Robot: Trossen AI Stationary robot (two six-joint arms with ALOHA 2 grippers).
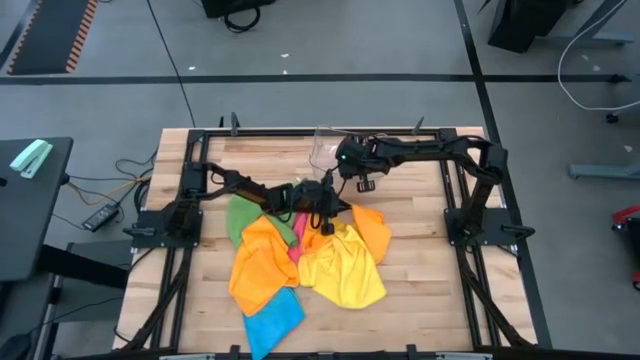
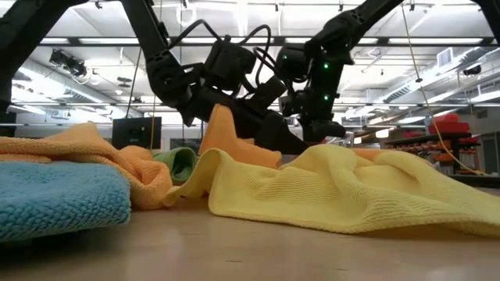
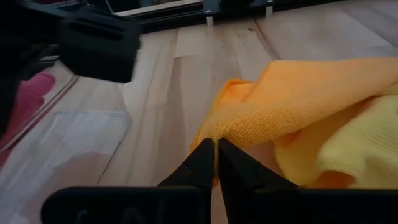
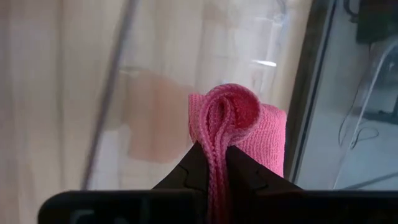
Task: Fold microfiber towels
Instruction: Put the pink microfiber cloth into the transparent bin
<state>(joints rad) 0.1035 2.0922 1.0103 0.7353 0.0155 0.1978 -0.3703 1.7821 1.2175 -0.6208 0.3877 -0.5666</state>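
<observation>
blue towel (image 2: 55, 199) nearest; left hand (image 3: 216, 163) pinches orange towel (image 3: 298, 93), right hand (image 4: 211, 163) pink towel (image 4: 239, 124).

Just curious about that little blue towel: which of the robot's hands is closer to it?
Left, narrowly. The left hand is over the pile's far edge; the right hand is beside it, both well beyond the blue towel.

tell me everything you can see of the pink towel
The small pink microfiber towel is a soft, finely ribbed cloth, bunched into a rolled fold. The right pincer is shut on that fold, with the clear plastic tray behind it. From above, only a strip of pink shows on the wooden table, between the orange towel and the yellow towel.
</observation>
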